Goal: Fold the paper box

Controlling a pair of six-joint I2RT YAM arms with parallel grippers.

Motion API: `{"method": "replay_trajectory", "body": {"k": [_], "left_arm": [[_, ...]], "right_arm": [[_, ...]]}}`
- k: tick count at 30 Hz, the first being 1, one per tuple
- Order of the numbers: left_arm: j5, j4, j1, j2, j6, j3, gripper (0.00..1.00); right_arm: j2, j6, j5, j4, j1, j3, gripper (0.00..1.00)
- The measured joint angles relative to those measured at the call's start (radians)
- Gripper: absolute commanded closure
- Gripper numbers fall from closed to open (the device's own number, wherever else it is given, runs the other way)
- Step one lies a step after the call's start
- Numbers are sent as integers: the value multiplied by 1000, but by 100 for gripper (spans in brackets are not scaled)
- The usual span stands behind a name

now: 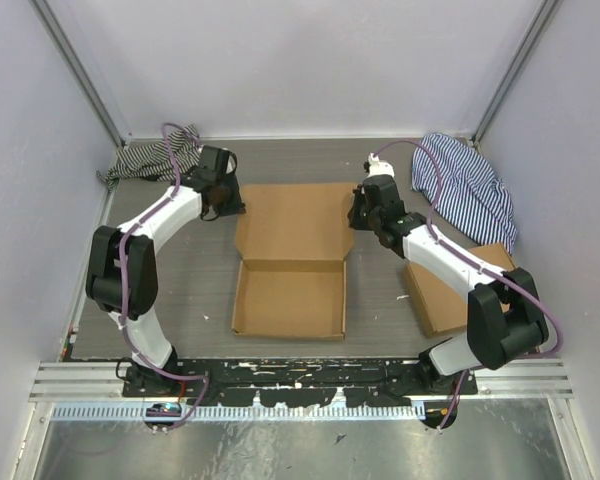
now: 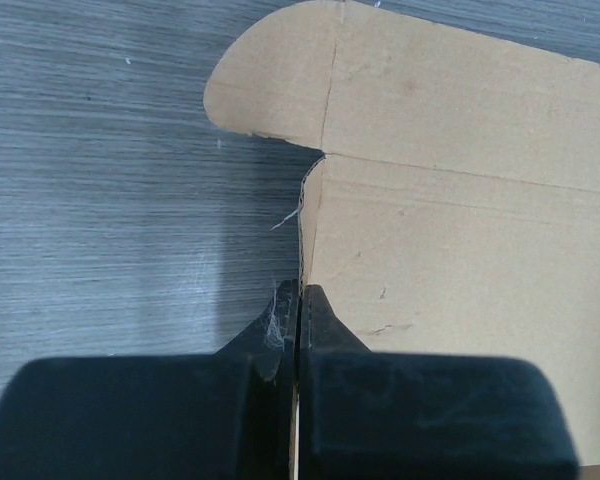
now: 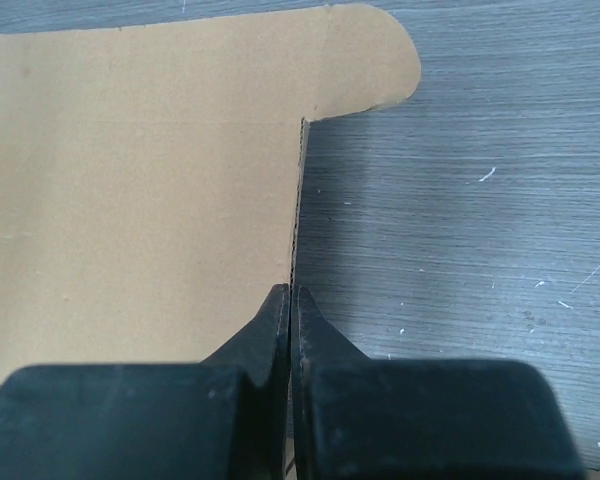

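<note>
The paper box (image 1: pixel 292 260) lies mid-table. Its near half is a shallow tray with raised walls, and its lid is open toward the back, held up at a slant off the table. My left gripper (image 1: pixel 235 205) is at the lid's left edge. In the left wrist view it (image 2: pixel 298 295) is shut on the lid's upright side flap, seen edge-on, next to the lid panel (image 2: pixel 450 230). My right gripper (image 1: pixel 356 212) is at the lid's right edge. In the right wrist view it (image 3: pixel 291 297) is shut on the other upright side flap, next to the lid panel (image 3: pixel 140 180).
A striped cloth (image 1: pixel 155 155) lies at the back left and another (image 1: pixel 470 185) at the back right. A stack of flat brown cardboard (image 1: pixel 445 290) lies under my right arm. Walls close in the table on three sides. A metal rail (image 1: pixel 300 380) runs along the near edge.
</note>
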Motion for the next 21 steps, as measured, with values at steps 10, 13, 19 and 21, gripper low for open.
{"method": "replay_trajectory", "body": {"k": [10,13,19,21], "left_arm": [[13,155,-7,-231,75,-205,100],[10,278,-17,-378,101,-351,100],[41,552,-35,-617,172,-589,100],[63,634,-39,-672,190,-645,100]], "right_arm": [[-25,-32,-33,-111,0,61,39],[-33,-53,-46,-189,0,138,34],[-75,-115,-61,-313,0,254,34],[-83,-146,-70,-351,0,281,34]]}}
